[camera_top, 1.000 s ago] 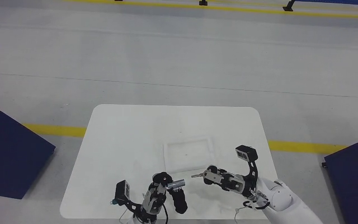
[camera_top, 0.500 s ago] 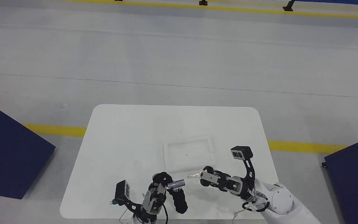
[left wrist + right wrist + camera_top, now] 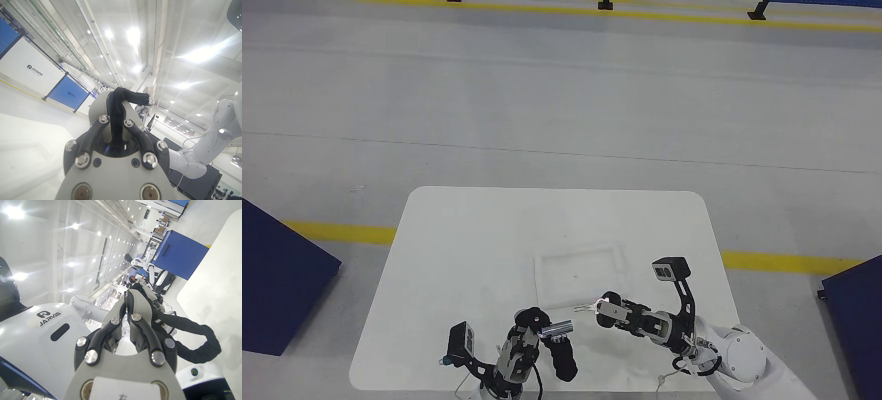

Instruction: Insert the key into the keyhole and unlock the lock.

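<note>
In the top view my left gripper (image 3: 538,326) hangs over the table's front edge, shut on the lock, a silver cylinder (image 3: 560,326) with a black cable loop (image 3: 564,362) hanging from it. The left wrist view shows the left gripper (image 3: 121,102) clamped on the black cable (image 3: 136,98), with the silver lock body (image 3: 144,108) just beyond. My right gripper (image 3: 606,306) is shut on a small silver key (image 3: 588,305) that points at the lock's end, a short gap away. In the right wrist view the right gripper (image 3: 132,294) hides the key; the cable loop (image 3: 198,336) hangs beside it.
A shallow white tray (image 3: 580,272) lies on the white table (image 3: 462,260) just behind both grippers. Blue partitions stand off the table's left and right sides.
My right gripper has carried the key a little to the left and farther from me, closer to the lock's end. The left gripper and the lock have stayed still.
</note>
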Tool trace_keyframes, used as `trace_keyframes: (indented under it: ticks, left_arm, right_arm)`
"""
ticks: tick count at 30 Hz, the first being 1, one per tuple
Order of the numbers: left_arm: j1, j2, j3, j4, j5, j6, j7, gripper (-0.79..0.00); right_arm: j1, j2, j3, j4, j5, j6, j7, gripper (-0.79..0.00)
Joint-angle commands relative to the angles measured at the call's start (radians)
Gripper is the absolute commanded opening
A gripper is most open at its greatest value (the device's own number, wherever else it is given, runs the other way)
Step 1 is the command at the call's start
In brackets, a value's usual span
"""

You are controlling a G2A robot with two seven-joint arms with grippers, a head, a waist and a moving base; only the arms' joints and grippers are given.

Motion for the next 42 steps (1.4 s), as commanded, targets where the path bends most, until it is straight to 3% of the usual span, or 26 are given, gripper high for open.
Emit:
trace_keyframes:
  ticks: [1, 21, 42]
  left_arm:
    - [0.0, 0.0, 0.0, 0.0, 0.0, 0.0, 0.0, -0.785]
    - [0.0, 0.0, 0.0, 0.0, 0.0, 0.0, 0.0, -0.785]
    - [0.0, 0.0, 0.0, 0.0, 0.0, 0.0, 0.0, -0.785]
  right_arm:
    - [-0.007, 0.001, 0.007, -0.015, 0.001, 0.021, 0.009, -0.785]
    - [-0.08, 0.011, 0.107, -0.096, 0.038, 0.178, 0.107, -0.785]
    - [-0.061, -0.004, 0.095, -0.091, 0.042, 0.214, 0.134, -0.785]
